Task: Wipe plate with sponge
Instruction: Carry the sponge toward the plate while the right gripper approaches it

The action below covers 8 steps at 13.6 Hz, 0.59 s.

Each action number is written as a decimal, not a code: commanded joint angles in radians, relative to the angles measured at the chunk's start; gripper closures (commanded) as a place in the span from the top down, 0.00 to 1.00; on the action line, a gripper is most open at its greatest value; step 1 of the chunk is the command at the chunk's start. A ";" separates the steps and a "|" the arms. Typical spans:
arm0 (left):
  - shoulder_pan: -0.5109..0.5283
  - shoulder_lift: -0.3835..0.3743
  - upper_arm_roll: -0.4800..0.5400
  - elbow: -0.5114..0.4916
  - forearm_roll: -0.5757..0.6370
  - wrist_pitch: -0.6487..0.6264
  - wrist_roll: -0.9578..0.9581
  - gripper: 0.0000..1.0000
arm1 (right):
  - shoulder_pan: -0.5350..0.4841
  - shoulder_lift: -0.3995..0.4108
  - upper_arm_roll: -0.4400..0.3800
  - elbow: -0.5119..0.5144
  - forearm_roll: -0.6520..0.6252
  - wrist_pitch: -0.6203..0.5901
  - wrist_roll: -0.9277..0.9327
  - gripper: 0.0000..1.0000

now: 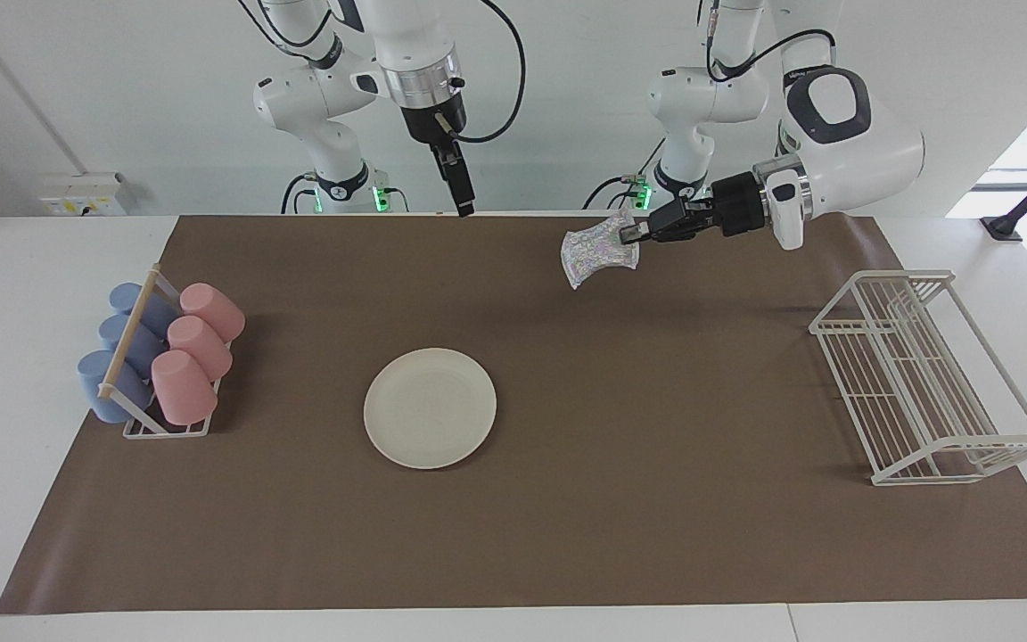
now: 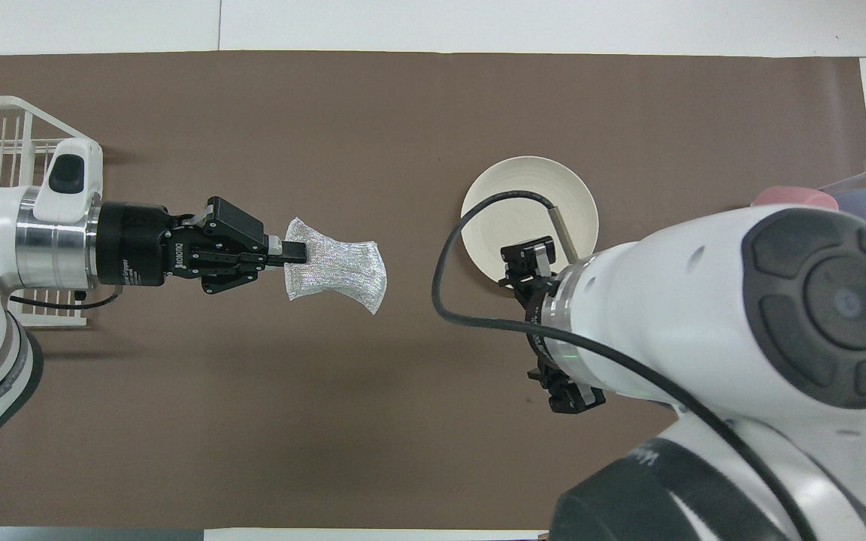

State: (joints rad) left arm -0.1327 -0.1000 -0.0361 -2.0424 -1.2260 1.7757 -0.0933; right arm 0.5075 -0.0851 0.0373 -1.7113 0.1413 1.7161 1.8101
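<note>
The sponge (image 1: 600, 253) is a small silvery-white wad of wrinkly, glittering mesh, pinched in at the middle and flaring toward both ends like a bow. It hangs in the air, clamped at one end by the left gripper (image 1: 632, 235), whose fingertips meet on the mesh; the rest of it fans out free, pointing toward the right arm's end of the table. In the overhead view the sponge (image 2: 335, 273) shows its waist and two spread ends plainly, with the left gripper (image 2: 292, 254) lying level and its wrist stretched out sideways over the brown mat (image 1: 620, 499).

The plate (image 1: 430, 407) is round, flat and cream-white with a shallow rim. It lies bare on the mat, about midway across the table's depth and somewhat toward the right arm's end, well apart from the sponge. From overhead part of the plate (image 2: 512, 184) is covered by the right arm's wrist and cable.

The right gripper (image 1: 460, 200) hangs raised over the mat's edge nearest the robots, pointing down with its jaws wide and nothing between them; this arm is on the move.

A rack of pink and blue cups (image 1: 157, 355) sits at the right arm's end of the mat, and a white wire rack (image 1: 924, 374) at the left arm's end.
</note>
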 commanded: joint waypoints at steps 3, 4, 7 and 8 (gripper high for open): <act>-0.080 -0.106 0.007 -0.168 -0.121 0.090 0.208 0.00 | 0.020 -0.027 0.004 -0.086 0.084 0.149 0.080 1.00; -0.093 -0.109 0.009 -0.171 -0.148 0.094 0.210 0.00 | 0.022 -0.021 0.004 -0.091 0.087 0.180 0.101 1.00; -0.102 -0.132 0.007 -0.205 -0.156 0.087 0.254 0.00 | 0.071 0.017 0.006 -0.080 0.090 0.252 0.216 1.00; -0.102 -0.136 0.007 -0.211 -0.158 0.085 0.262 0.00 | 0.080 0.024 0.006 -0.080 0.089 0.264 0.244 1.00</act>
State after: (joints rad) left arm -0.2225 -0.1875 -0.0397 -2.1959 -1.3583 1.8425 0.1258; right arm 0.5628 -0.0725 0.0393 -1.7797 0.2161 1.9337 1.9821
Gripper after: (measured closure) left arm 0.969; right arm 0.000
